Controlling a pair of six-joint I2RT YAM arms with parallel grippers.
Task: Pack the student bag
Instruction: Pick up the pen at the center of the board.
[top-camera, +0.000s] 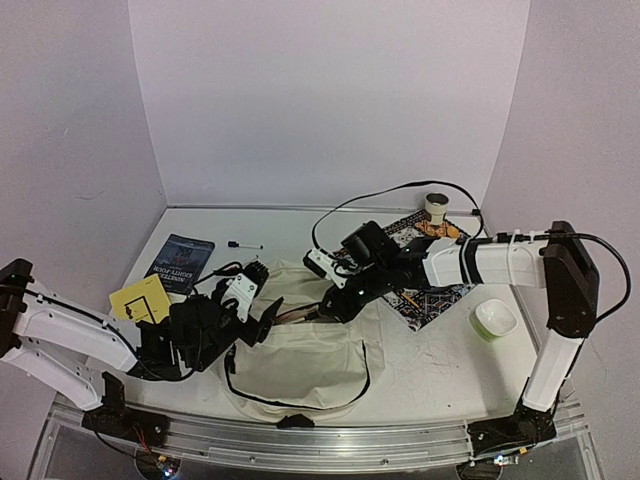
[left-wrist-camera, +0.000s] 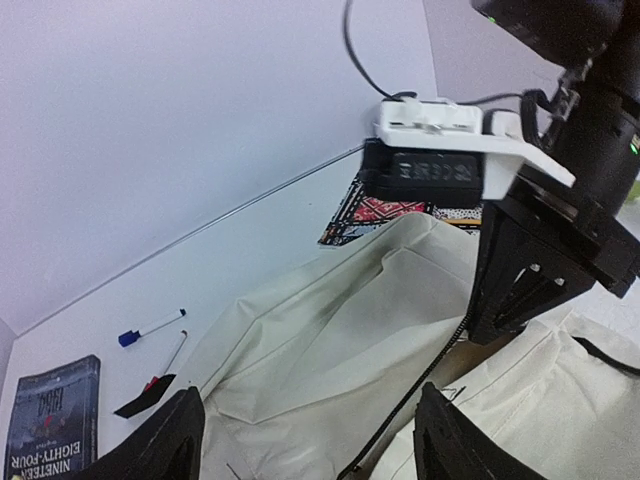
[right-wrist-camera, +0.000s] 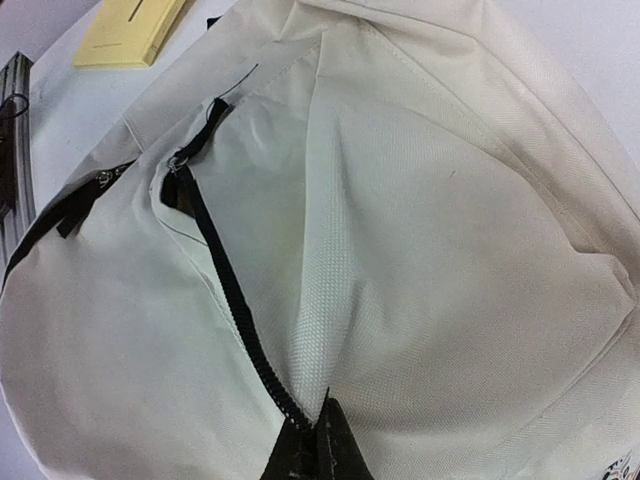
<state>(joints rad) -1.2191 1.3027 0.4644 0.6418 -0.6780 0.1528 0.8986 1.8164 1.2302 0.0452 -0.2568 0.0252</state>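
The right end effector (right-wrist-camera: 310, 450), mostly cut off, clamps the student bag (right-wrist-camera: 420, 250); left end effector (left-wrist-camera: 308, 405) spread apart.

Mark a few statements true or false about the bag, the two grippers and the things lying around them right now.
The right gripper is pinched at the student bag zipper: true.
The book lies on the bag: false; it lies on the table beside it.
The left gripper is open: true.
The yellow pad is inside the bag: false; it lies on the table near the book.
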